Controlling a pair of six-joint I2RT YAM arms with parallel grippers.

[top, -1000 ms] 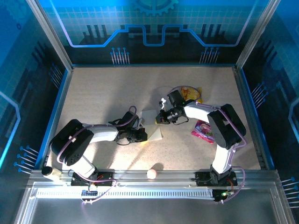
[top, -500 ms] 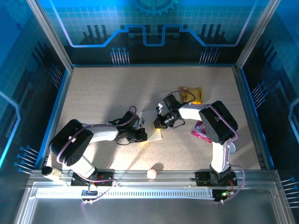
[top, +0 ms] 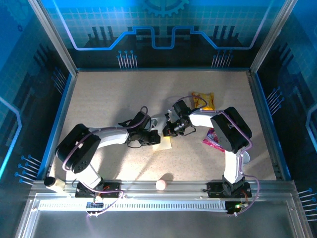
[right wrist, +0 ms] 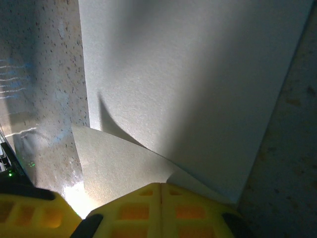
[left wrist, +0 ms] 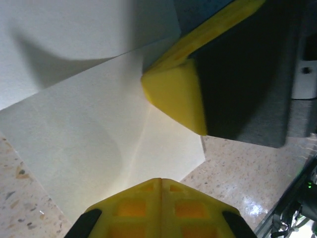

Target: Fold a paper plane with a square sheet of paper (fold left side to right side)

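1. My left fingers [top: 152, 140] are nearly shut. In the left wrist view their yellow pads sit together at the bottom edge and the one at the upper right is my right gripper's. There is almost no gap between my left pads and the paper is most likely pinched there.
2. At those pads is the thin white creased sheet of paper [left wrist: 89, 139], folded and partly raised off the worktop. A faint crease runs from my left pads toward the upper one. The upper pad's tip is down at the paper, but I cannot tell whether it presses.
3. My right fingers [top: 169, 131] sit just beside my left ones, at the paper's opposite edge. The right wrist view gives me their yellow pads at the bottom, nearly shut.
4. Just ahead of those pads, a pointed flap of the paper [right wrist: 124, 158] lies over its broader white layer.
5. Around both sets of fingers is the speckled beige worktop [top: 109, 99].
6. Beyond my right fingers lies a crinkled yellow snack packet [top: 203, 101].
7. A pink plastic wrapper [top: 214, 139] lies to their right, beside the right arm.
8. A small pale ball [top: 161, 184] rests well to the near side of both, near the worktop's near edge.
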